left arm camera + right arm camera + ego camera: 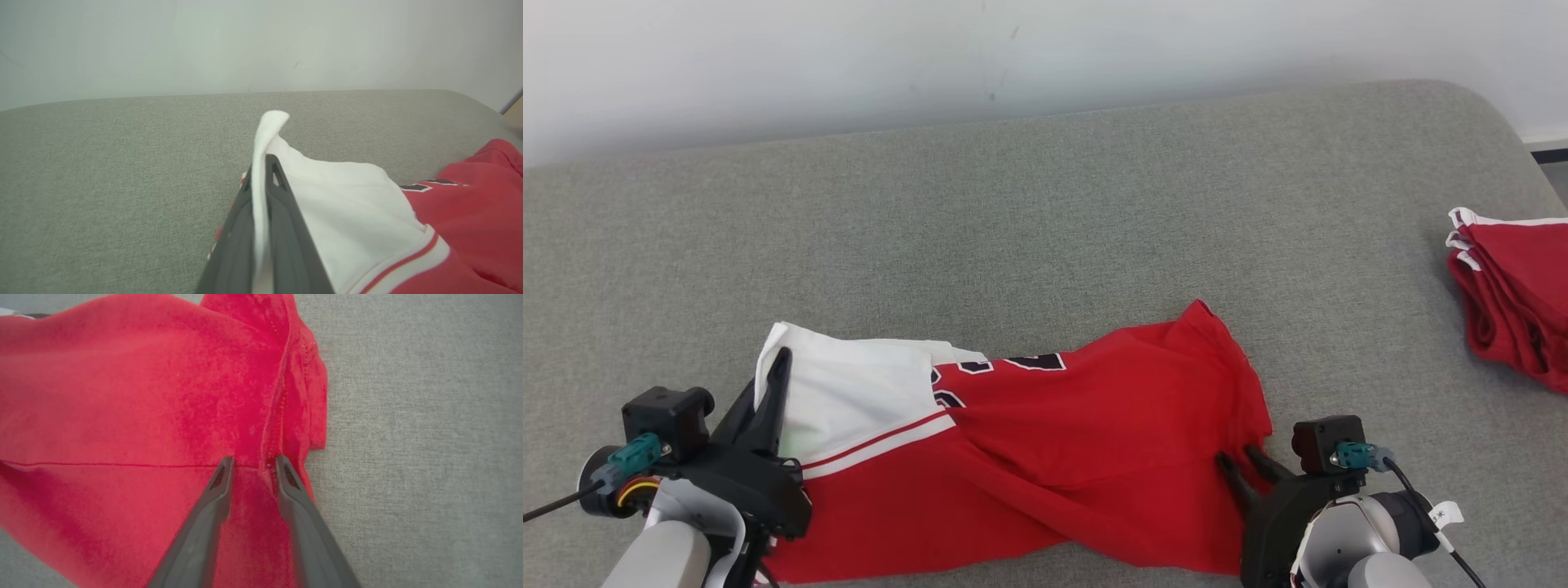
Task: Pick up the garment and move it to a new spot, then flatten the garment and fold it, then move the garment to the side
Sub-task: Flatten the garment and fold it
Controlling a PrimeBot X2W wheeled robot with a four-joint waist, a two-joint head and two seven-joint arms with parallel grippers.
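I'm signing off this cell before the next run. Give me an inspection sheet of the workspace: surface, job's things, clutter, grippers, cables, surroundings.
Surface: grey padded surface, no stains seen.
Job's things: red and white garment lies rumpled near the front edge, not flat, not folded.
Clutter: folded red stack at the robot's far right edge.
Grippers: left gripper shut on the garment's white edge; right gripper jaws apart, tips set on the red cloth either side of a seam.
Cables: black cable at the left wrist; tagged black cable at the right wrist; neither touches the cloth.
Surroundings: pale wall behind the surface, faint marks on it.
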